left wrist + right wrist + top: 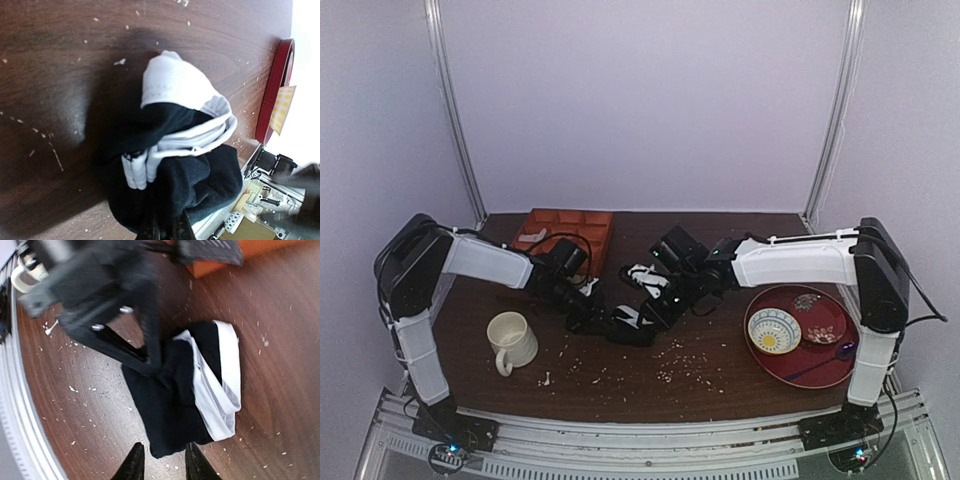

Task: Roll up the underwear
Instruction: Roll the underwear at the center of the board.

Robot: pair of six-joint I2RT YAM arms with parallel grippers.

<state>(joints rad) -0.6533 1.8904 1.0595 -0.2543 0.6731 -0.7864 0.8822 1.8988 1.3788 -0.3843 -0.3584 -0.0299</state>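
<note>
Rolling is under way — underwear (187, 390) is pinched by the left gripper (165, 227); the right gripper (161, 462), slightly spread just beside it, must re-grip the bundle next.

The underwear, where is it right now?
In the top view, the underwear lies mid-table between both grippers, right of the cream mug and left of the red tray. The left gripper pinches it.
</note>
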